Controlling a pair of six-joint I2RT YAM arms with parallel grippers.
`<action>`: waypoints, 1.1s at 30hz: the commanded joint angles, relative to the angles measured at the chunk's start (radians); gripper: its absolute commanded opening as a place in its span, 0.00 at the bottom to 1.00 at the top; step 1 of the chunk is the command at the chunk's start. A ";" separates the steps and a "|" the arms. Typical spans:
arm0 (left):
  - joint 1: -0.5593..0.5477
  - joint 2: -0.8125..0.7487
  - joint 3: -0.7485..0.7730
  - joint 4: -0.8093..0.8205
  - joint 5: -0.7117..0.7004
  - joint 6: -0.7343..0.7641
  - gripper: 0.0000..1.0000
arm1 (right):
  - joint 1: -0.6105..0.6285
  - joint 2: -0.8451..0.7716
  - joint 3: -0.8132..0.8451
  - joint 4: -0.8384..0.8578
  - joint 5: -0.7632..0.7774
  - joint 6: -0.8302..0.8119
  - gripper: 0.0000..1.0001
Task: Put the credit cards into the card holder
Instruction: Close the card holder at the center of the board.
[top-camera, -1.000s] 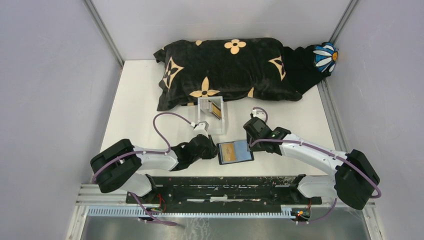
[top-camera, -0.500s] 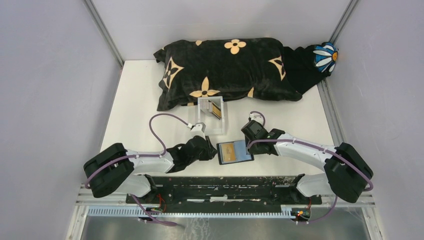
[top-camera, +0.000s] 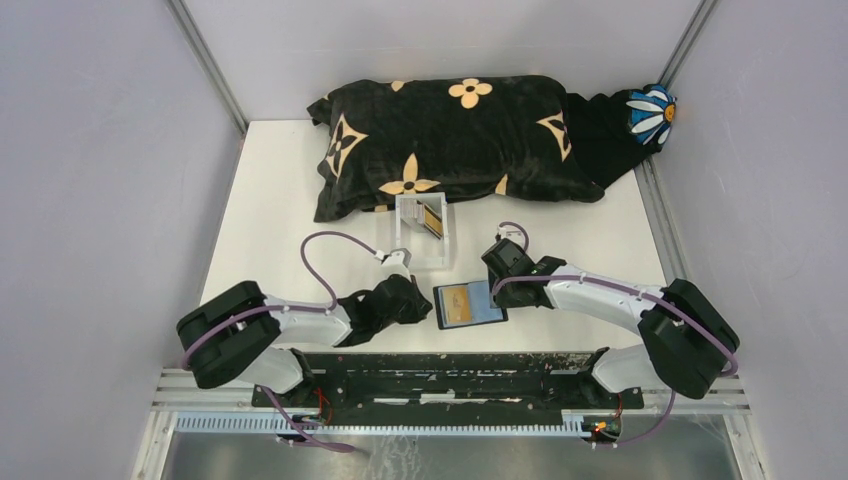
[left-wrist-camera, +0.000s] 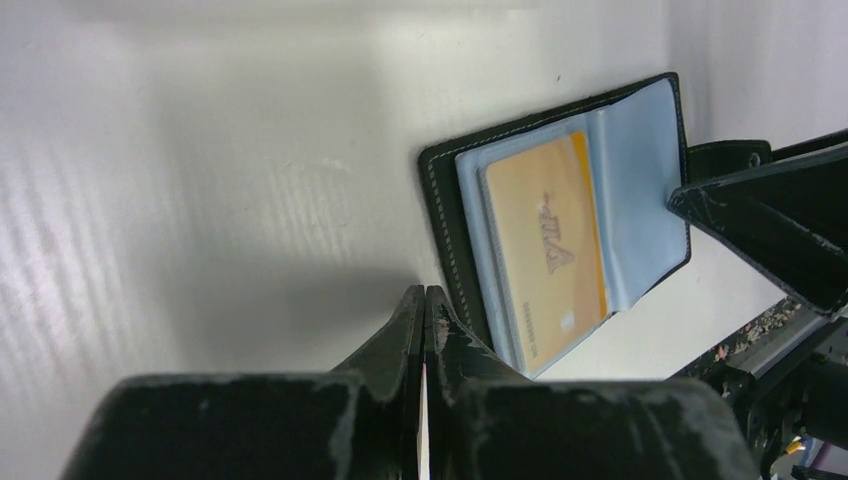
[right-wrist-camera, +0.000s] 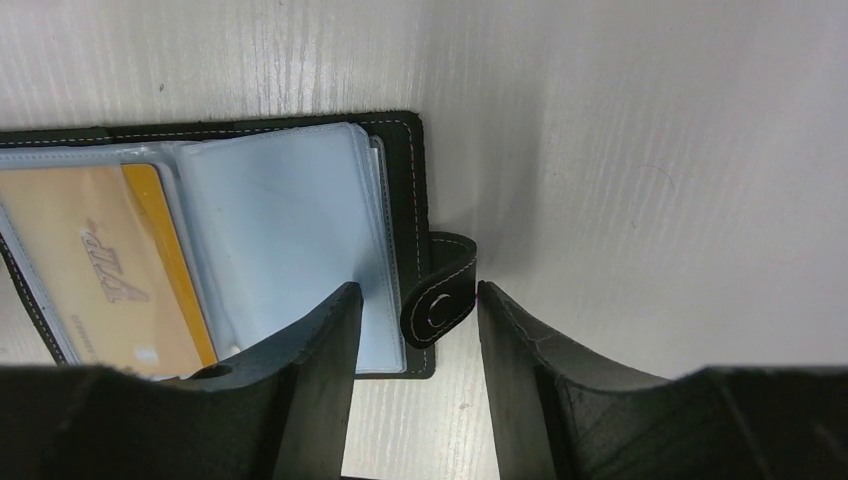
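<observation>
Card holder (right-wrist-camera: 415, 200) lies open and flat on the table, between the two claws. It is just ahead and to the right of the left claw (left-wrist-camera: 425, 292), whose fingers are pressed together with nothing plainly between them. The right claw (right-wrist-camera: 415, 290) is spread. Its snap tab (right-wrist-camera: 440, 295) sits in the gap between the fingers, and one finger hangs over the clear sleeves (right-wrist-camera: 280, 230).

A gold-tan card (right-wrist-camera: 95, 265) is in a sleeve on the half farther from the right claw. The holder looks light and floppy, likely to slide or fold if pushed. It should be pinned by its stitched leather edge or the tab, not by the thin, slick sleeves.

Beyond both claws stands a clear box (top-camera: 425, 240) with more cards (top-camera: 433, 222) on edge in it. These look stiff, thin and smooth, so I would pinch one across its faces by the upper edge. Farther off is a pillow (top-camera: 450, 140).
</observation>
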 joint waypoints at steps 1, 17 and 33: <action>-0.012 0.106 0.048 -0.074 0.005 0.012 0.03 | -0.012 0.012 -0.010 0.039 -0.027 0.015 0.52; -0.061 0.128 0.009 0.088 -0.003 -0.022 0.03 | -0.027 0.105 -0.023 0.101 -0.107 0.026 0.51; -0.070 0.179 0.158 0.155 -0.002 0.033 0.03 | -0.026 0.125 -0.026 0.129 -0.157 0.030 0.51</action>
